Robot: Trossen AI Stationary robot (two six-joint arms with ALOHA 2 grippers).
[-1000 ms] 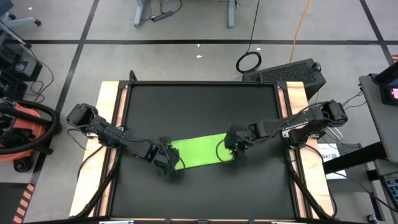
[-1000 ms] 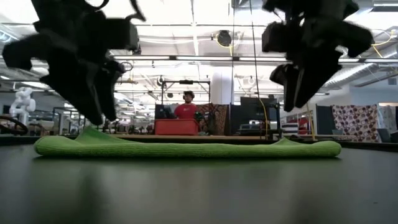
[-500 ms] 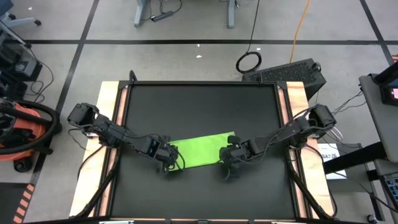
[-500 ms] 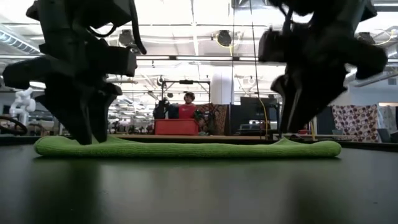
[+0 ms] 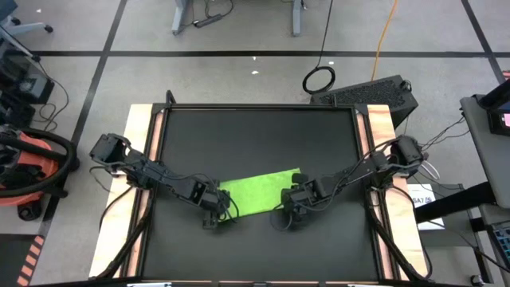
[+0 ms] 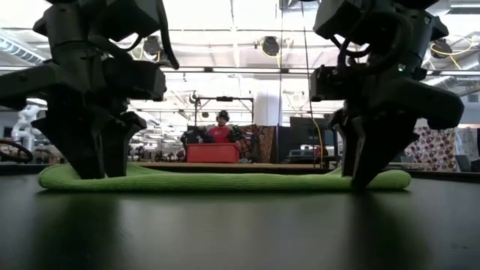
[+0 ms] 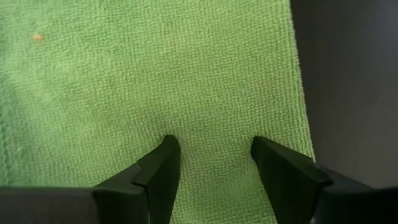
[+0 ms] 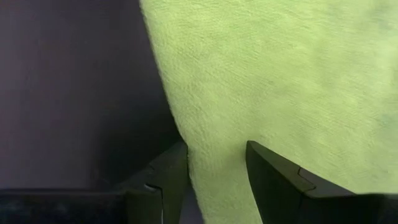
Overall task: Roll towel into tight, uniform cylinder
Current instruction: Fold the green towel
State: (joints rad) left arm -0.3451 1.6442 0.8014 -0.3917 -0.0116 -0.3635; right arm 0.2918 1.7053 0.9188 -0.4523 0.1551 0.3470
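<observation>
The lime-green towel (image 5: 259,191) lies flat on the black mat (image 5: 255,135), a long strip running left to right, also seen as a low band in the low view (image 6: 225,180). My left gripper (image 5: 213,211) (image 6: 94,171) stands open at the towel's near-left corner and points steeply down. My right gripper (image 5: 291,209) (image 6: 364,178) stands open at the near-right corner, also pointing steeply down. Green cloth fills most of the left wrist view (image 7: 155,74) and the right wrist view (image 8: 280,74). My left gripper has both open fingertips (image 7: 165,149) down on the towel's top, just inside its near long edge (image 7: 301,124) at the left end. It comes from above, slanting from the left; the towel lies flat under it. My right gripper straddles the near long edge (image 8: 180,130) at the towel's right end. One fingertip (image 8: 261,155) is on the cloth and the other (image 8: 171,158) is on the mat beside it. It comes from above, slanting from the right.
Bare black mat stretches far of the towel and a narrower strip lies near of it. Wooden table borders (image 5: 139,159) run along both sides. Beyond the table, a person in red (image 6: 223,131) sits behind a red bin (image 6: 213,153).
Both grippers have come down onto the towel's near corners, still open. My right gripper has also moved toward the table's near edge. The towel has stayed flat in place.
</observation>
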